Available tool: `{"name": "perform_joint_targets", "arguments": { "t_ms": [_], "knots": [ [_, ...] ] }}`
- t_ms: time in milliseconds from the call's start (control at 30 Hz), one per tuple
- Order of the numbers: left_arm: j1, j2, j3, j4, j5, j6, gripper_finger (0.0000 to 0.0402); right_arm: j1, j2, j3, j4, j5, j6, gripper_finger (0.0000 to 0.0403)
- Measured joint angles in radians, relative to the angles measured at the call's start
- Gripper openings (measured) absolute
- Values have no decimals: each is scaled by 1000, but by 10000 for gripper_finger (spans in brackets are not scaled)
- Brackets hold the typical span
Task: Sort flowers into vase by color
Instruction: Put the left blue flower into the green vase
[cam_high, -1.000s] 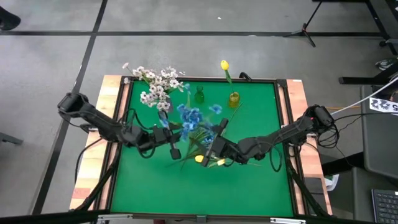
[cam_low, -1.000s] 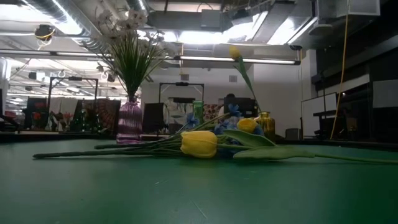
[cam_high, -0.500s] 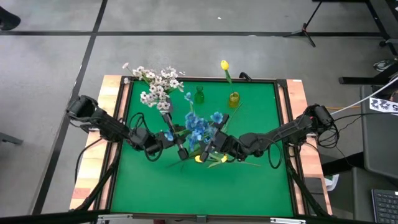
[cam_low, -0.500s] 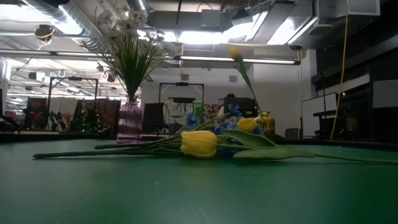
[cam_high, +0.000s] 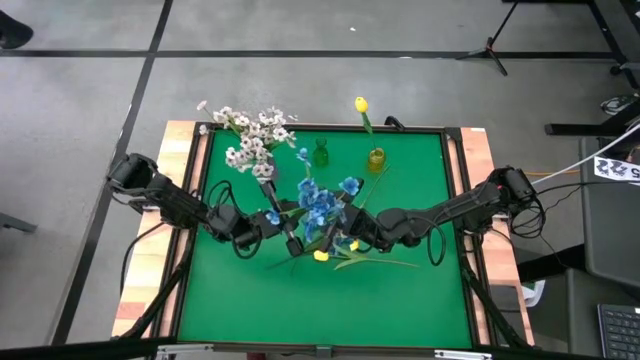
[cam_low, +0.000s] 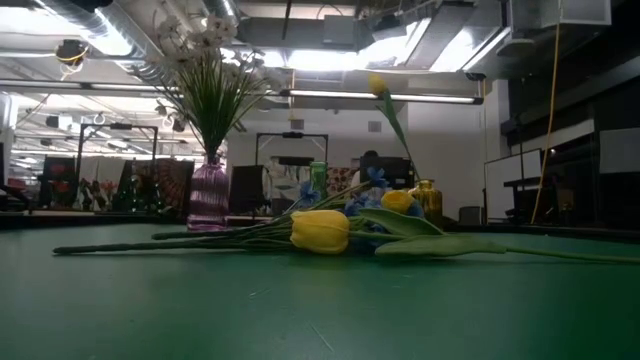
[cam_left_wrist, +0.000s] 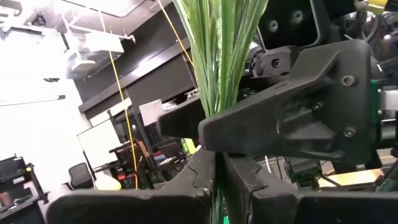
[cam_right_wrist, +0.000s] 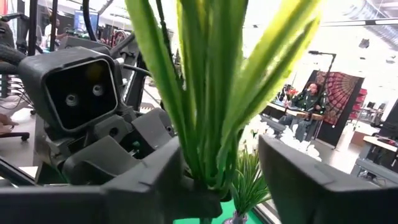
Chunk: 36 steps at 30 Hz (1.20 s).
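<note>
A blue flower bunch (cam_high: 320, 200) on green stems (cam_left_wrist: 217, 74) is up between both arms at mid-table. My left gripper (cam_high: 292, 243) is shut on the stems low down. My right gripper (cam_high: 338, 232) faces it from the right, open, one finger on either side of the same stems (cam_right_wrist: 208, 124). White sprays (cam_high: 255, 140) stand in a purple vase (cam_low: 208, 195). One yellow tulip (cam_high: 360, 103) stands in a yellow vase (cam_high: 376, 158). Two yellow tulips (cam_low: 320, 230) lie flat on the mat. Neither gripper shows in the low view. My left gripper pinches the blue bunch's stems near their lower end (cam_left_wrist: 218, 179) between its two fingers (cam_left_wrist: 186, 186), coming roughly level from the table's left, across the stems. The bunch rises from the hold, its blooms (cam_high: 318, 198) leaning toward the far side.
A small green vase (cam_high: 321, 153) stands at the far side between the purple and yellow vases. The lying tulips' stems and leaves (cam_high: 375, 262) spread over the mat just near of both grippers. Wooden rails (cam_high: 190, 200) edge the green mat.
My left gripper has hardly moved but has turned a little, and the blue bunch has shifted slightly right with it. My right gripper has edged toward the far side, up to the stems. The lying tulips have stayed put.
</note>
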Motion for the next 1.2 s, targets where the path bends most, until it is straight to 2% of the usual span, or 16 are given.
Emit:
{"name": "perform_joint_targets", "arguments": {
  "t_ms": [233, 267, 467, 633, 733, 900, 967, 1067, 1200],
  "knots": [
    [0, 0, 0, -1, 0, -8, 11, 1, 0, 0, -4, -3, -13, 33],
    [0, 0, 0, -1, 0, -11, 11, 1, 0, 0, -4, -2, -15, 22],
    [1, 0, 0, -18, 0, -34, 14, 1, 0, 0, -6, 16, -24, 27],
    [-5, -3, 3, -74, -30, -33, 38, 2, 0, -2, -15, 24, -45, 20],
    [-22, -2, 2, -86, -149, 17, 61, 1, -4, -1, 2, 57, -80, 20],
    [-61, -16, 2, -78, -433, 180, 100, 0, -18, -1, -1, 92, -124, 20],
    [-80, -20, 2, -85, -499, 201, 112, -14, -22, -1, 1, 106, -142, 20],
    [-128, -21, 2, -84, -522, 204, 126, -56, -22, -1, -21, 108, -141, 20],
    [-202, -28, 1, -81, -520, 204, 131, -162, -22, 0, -141, 9, -20, 20]
  ]
}}
